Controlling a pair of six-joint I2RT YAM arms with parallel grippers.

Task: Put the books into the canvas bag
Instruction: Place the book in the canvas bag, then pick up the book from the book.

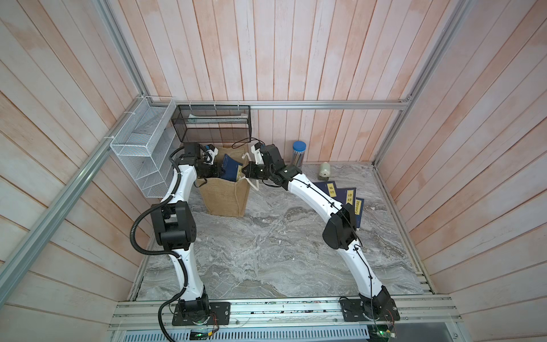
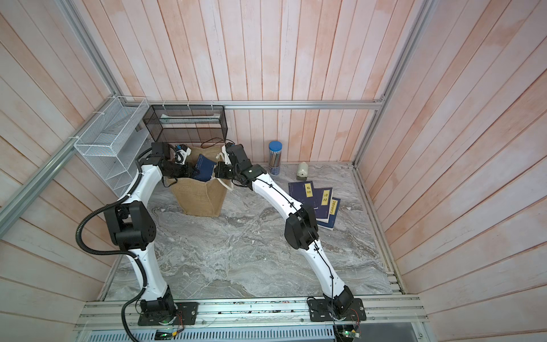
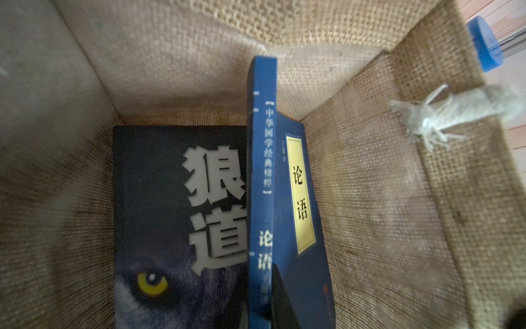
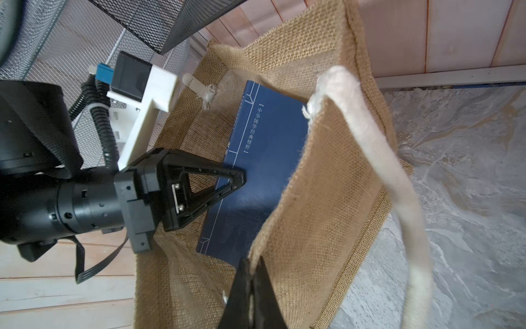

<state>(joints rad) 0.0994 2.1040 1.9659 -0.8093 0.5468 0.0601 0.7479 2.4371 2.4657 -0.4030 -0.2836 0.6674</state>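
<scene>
The canvas bag (image 1: 225,201) (image 2: 204,201) stands upright at the back of the table. My left gripper (image 1: 220,171) (image 4: 242,178) is shut on a navy book with a yellow label (image 3: 260,171) (image 4: 264,159), held tilted in the bag's mouth. A black wolf-cover book (image 3: 170,213) lies flat on the bag's bottom. My right gripper (image 1: 245,171) (image 4: 252,262) is shut on the bag's right rim, beside the white rope handle (image 4: 384,171). Three more navy books (image 1: 340,192) (image 2: 313,195) lie overlapping on the table to the right, partly hidden by my right arm.
A white wire rack (image 1: 142,148) and a black mesh basket (image 1: 211,123) hang on the frame behind and left of the bag. A blue-lidded pencil jar (image 1: 299,152) and a small pale sharpener (image 1: 324,171) stand by the back wall.
</scene>
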